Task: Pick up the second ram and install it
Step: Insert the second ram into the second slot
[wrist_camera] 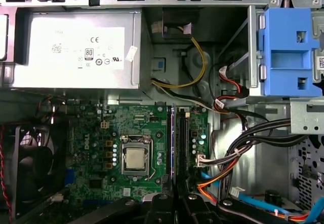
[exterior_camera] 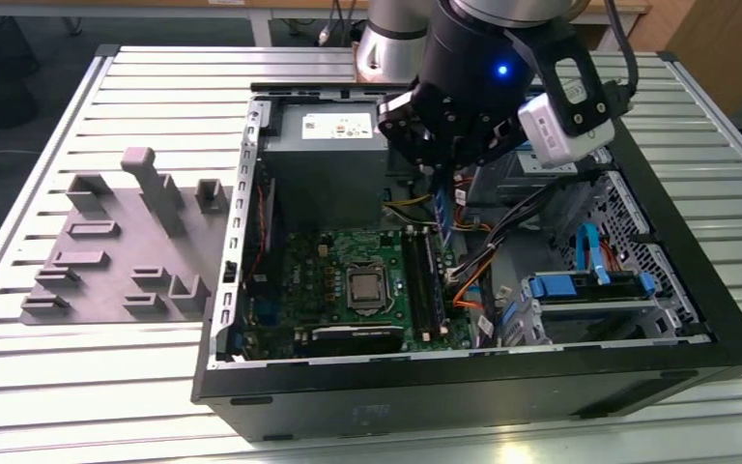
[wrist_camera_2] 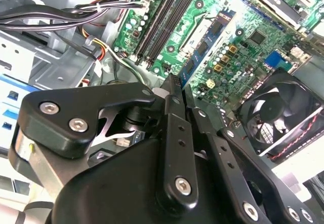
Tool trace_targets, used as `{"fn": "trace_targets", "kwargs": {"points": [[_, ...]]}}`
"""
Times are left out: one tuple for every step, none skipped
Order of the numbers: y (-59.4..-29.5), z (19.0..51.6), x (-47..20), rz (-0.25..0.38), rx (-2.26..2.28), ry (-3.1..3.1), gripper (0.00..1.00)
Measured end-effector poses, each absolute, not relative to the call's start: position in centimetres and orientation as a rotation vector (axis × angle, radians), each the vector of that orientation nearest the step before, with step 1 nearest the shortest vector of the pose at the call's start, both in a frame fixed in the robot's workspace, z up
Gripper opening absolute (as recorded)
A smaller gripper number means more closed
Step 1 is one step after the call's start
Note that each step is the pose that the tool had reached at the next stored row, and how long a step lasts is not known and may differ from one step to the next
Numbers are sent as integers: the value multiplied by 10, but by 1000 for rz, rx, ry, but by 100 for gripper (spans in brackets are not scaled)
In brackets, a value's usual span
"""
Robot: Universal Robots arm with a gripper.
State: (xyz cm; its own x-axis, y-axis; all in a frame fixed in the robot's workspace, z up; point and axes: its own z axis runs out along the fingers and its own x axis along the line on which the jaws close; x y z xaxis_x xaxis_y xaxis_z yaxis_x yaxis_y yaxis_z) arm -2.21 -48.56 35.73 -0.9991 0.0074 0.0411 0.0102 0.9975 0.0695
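On the exterior view's left, a grey moulded fixture (exterior_camera: 127, 242) sits on the slatted desk (exterior_camera: 88, 387) with nothing standing in its pockets, well apart from the work. Next comes the open computer case (exterior_camera: 474, 372), its near wall a tall metal edge beside the grey power-supply box (exterior_camera: 326, 145) and the green motherboard (exterior_camera: 332, 261). Further right, the long black memory slots (exterior_camera: 425, 290) run beside the processor (exterior_camera: 367, 287). The gripper (exterior_camera: 446, 166) hangs directly above their far end, inside the case opening. Its fingers (wrist_camera_2: 169, 112) are drawn narrow, and they appear to clamp the second ram (exterior_camera: 440, 205), a thin board hanging edge-down with a bluish strip showing below the tips. In the first wrist view the same board (wrist_camera: 175, 153) reads as a dark line running out from the gripper (wrist_camera: 175, 201) and lying along the slots (wrist_camera: 182, 133). By my judgement the pick is done and the board is lined up lengthwise. The seating is not done, since the board looks clear of the slot in the exterior view. I cannot tell whether a neighbouring slot already carries a module. Room is tight. The power-supply box bounds the slots' far end. Just to the right, a bundle of black, orange and yellow cables (exterior_camera: 500, 242) loops close to the slots and looks the likeliest thing to snag. Further right again, the blue drive cage (exterior_camera: 590, 290) and the case's outer wall close off that side.
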Motion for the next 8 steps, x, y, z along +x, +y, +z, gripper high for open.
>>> {"fn": "trace_targets", "kwargs": {"points": [[-486, 356, -22, -108, -14, -3099, 14], [-486, 354, -22, -108, -14, -3099, 14], [-486, 352, -22, -108, -14, -3099, 14], [-486, 351, -22, -108, -14, -3099, 14], [-486, 350, -22, -108, -14, -3099, 14], [-486, 350, -22, -108, -14, -3099, 14], [-486, 350, -22, -108, -14, -3099, 14], [-486, 350, -22, -108, -14, -3099, 14]]}}
